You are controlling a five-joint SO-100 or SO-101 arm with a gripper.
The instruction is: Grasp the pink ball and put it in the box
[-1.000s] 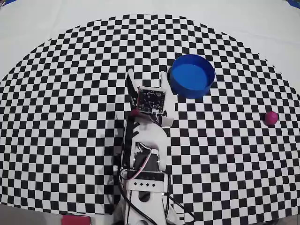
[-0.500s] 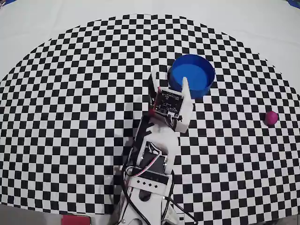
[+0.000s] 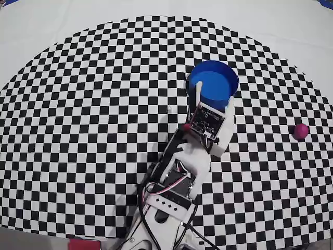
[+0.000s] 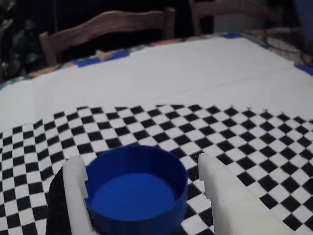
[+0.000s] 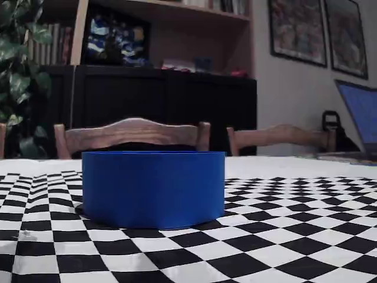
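Beyond the white table stand wooden chairs, a dark cabinet under bookshelves, a plant and framed pictures. Across that table spreads a black-and-white checkered mat, and on it sits the blue box, empty, with my gripper over its near rim, fingers spread apart and holding nothing. Well off to the right of the overhead view, near the mat's edge, lies the pink ball.
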